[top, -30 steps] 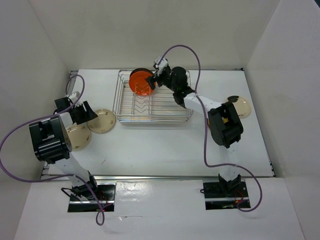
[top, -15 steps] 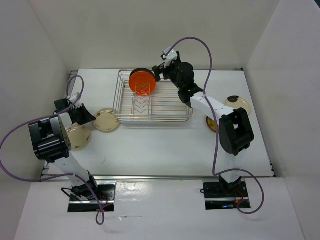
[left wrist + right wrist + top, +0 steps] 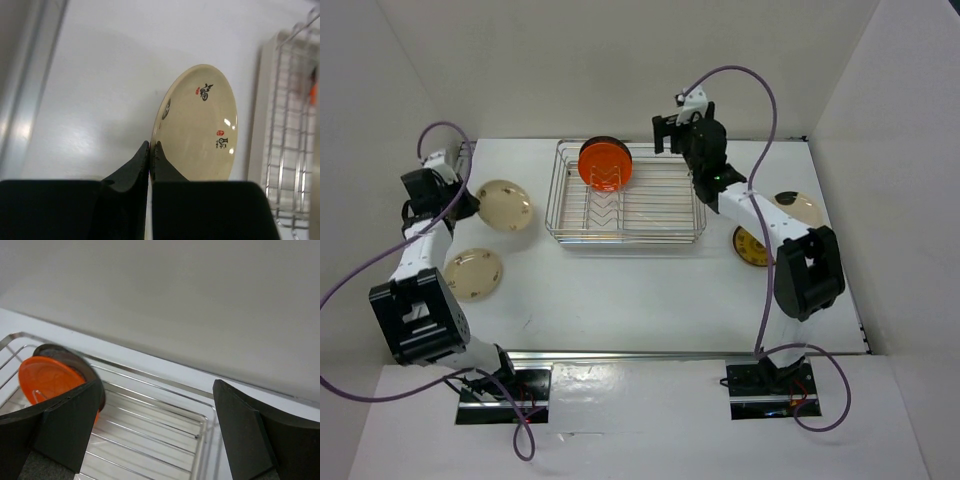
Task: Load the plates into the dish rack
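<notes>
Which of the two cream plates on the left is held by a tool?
The cream plate nearer the dish rack, pinched at its rim by the left tool; the other cream plate lies free.

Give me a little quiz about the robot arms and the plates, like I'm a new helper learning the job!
1. Fill in the gap: the right gripper has its jaws ____.
2. True or false: the orange plate stands in the rack.
3. Which gripper pinches the rim of a cream plate?
A) left gripper
B) right gripper
C) neither

Key: 1 open; 2 true; 3 A.
</notes>
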